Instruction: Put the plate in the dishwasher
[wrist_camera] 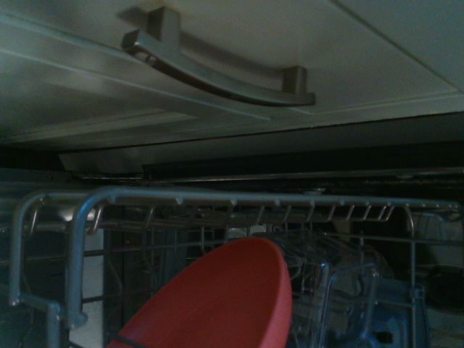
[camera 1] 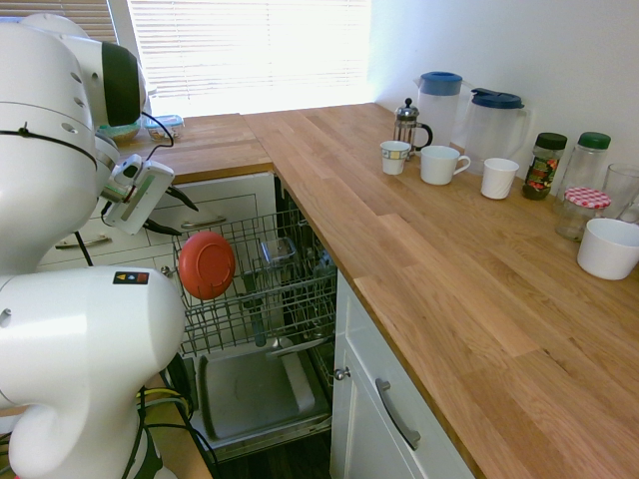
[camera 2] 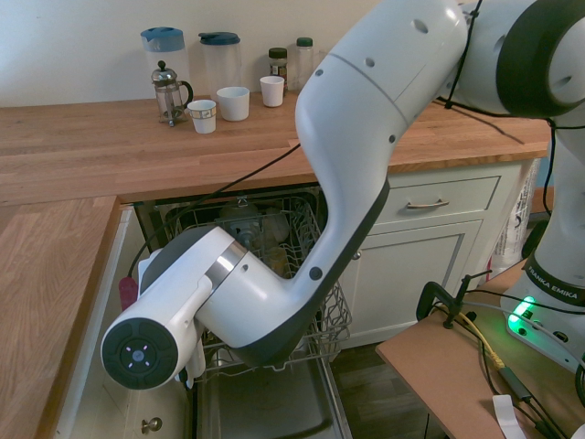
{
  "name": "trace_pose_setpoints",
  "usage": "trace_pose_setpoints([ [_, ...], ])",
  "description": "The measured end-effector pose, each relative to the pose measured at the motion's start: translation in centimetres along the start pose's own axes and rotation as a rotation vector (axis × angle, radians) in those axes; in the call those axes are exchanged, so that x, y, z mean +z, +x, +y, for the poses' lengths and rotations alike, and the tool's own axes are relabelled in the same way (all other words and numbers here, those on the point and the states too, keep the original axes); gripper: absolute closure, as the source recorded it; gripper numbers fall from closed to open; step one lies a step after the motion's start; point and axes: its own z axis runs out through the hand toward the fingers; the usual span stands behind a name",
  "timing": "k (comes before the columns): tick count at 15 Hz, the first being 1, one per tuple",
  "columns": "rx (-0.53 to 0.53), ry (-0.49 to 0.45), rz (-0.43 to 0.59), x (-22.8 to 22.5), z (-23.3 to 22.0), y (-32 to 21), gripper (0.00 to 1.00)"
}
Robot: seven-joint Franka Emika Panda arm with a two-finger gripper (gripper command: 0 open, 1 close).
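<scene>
The coral-red plate stands on edge at the near left side of the dishwasher's pulled-out upper wire rack, its face turned outward. My gripper hovers just above the plate's upper left rim, its two dark fingers spread apart and open, not pinching the plate. In the wrist view the plate rises in front of the rack's rail. In the second exterior view only a red sliver of the plate shows beside the arm, and the gripper is hidden. The dishwasher door lies open below.
White cabinet drawers with metal handles sit behind the rack; one handle fills the top of the wrist view. Glassware stands in the rack. On the wooden counter are mugs, a French press, jugs, jars and a white bowl.
</scene>
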Motion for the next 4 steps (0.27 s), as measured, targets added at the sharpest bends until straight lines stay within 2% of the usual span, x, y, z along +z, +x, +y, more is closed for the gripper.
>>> trace_pose_setpoints([
  [4,0.076,0.043,-0.031,-2.7,4.8,1.1,0.0],
])
